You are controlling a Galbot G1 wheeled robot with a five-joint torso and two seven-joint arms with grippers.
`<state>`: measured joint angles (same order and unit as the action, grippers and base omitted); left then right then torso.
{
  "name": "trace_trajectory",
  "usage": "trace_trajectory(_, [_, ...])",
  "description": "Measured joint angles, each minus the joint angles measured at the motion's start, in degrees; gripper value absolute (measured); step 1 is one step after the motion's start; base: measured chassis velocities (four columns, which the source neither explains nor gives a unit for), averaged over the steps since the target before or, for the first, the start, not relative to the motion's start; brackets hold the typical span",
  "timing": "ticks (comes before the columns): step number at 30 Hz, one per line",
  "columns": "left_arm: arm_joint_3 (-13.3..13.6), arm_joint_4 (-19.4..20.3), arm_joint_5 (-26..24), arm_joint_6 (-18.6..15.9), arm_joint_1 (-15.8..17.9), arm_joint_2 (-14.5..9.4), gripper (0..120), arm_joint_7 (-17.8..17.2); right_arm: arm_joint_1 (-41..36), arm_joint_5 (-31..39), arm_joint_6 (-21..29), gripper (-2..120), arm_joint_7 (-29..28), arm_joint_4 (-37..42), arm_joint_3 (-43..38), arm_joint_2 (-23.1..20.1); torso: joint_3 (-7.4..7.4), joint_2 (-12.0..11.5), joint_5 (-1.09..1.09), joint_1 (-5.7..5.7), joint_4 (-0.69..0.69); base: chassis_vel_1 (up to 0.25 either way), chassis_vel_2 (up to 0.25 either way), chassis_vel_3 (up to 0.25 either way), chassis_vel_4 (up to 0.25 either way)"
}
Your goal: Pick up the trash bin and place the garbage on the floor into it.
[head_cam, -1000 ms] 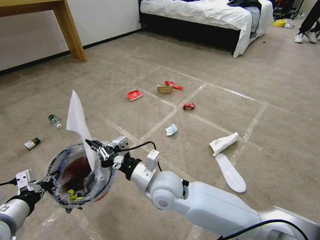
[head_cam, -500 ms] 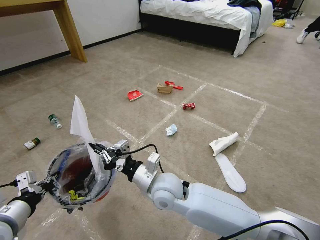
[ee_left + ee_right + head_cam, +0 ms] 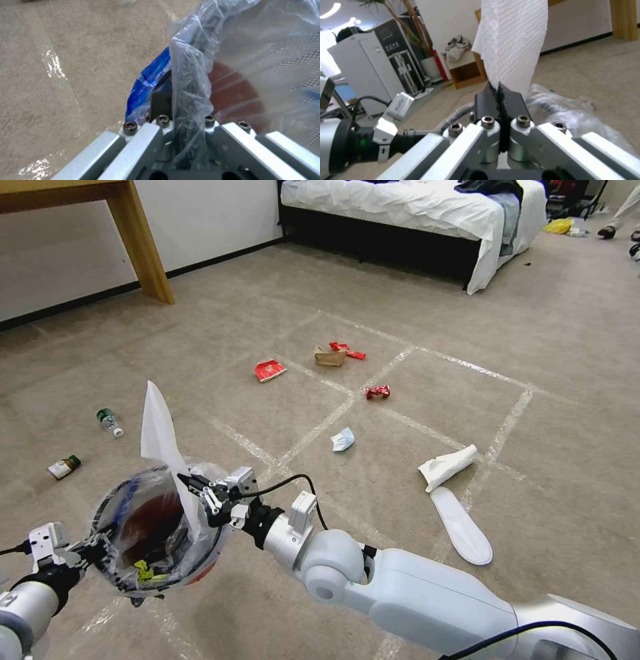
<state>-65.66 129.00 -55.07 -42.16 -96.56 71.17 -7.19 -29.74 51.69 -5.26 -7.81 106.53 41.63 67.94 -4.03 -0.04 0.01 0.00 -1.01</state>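
Note:
The trash bin (image 3: 157,527), red with a clear liner (image 3: 266,50), hangs low at my left, and my left gripper (image 3: 93,550) is shut on its black rim (image 3: 186,82). Over the bin's far edge my right gripper (image 3: 190,483) is shut on a white paper (image 3: 160,440), which stands upright above the fingers (image 3: 511,45). Garbage lies on the taped floor (image 3: 567,353): a red can (image 3: 269,370), brown paper (image 3: 329,357), red wrappers (image 3: 377,392), a blue mask (image 3: 343,439), a white slipper (image 3: 460,523), crumpled white paper (image 3: 447,467) and two bottles (image 3: 110,421).
A wooden table leg (image 3: 140,243) stands at the far left by the wall. A bed (image 3: 413,213) with white sheets fills the back. Open carpet lies between the litter and my arms.
My right gripper has sunk a little toward the bin's opening, taking the white paper down with it. The bin and the left gripper have hardly moved.

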Motion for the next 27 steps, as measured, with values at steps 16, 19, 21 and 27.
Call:
trace_trajectory(16, [-0.22,0.70,-0.37,0.02,-0.17,0.21,1,-0.01,0.72,-5.87,-1.73,0,-0.11,-4.66,3.22,3.19,0.00,0.00,0.00,0.00,0.01,0.000,0.000,0.000,0.000])
trace_trajectory(19, [-0.27,0.70,-0.39,0.02,-0.17,0.23,1,-0.01,0.62,-6.73,-1.94,0,-0.14,-5.11,3.34,3.34,0.00,0.00,0.00,0.00,0.01,0.000,0.000,0.000,0.000])
trace_trajectory(21, [-0.34,0.70,-0.41,0.02,-0.17,0.22,1,-0.01,0.58,-7.01,-1.99,0,-0.16,-5.18,3.39,3.35,0.00,0.00,0.00,0.00,0.01,0.000,0.000,0.000,0.000])
trace_trajectory(27, [-0.49,0.67,-0.60,0.03,-0.13,0.10,1,-0.03,0.55,-7.66,-1.99,12,-0.21,-5.52,3.82,3.16,0.00,0.00,0.01,0.00,0.01,0.000,0.000,0.000,0.000])
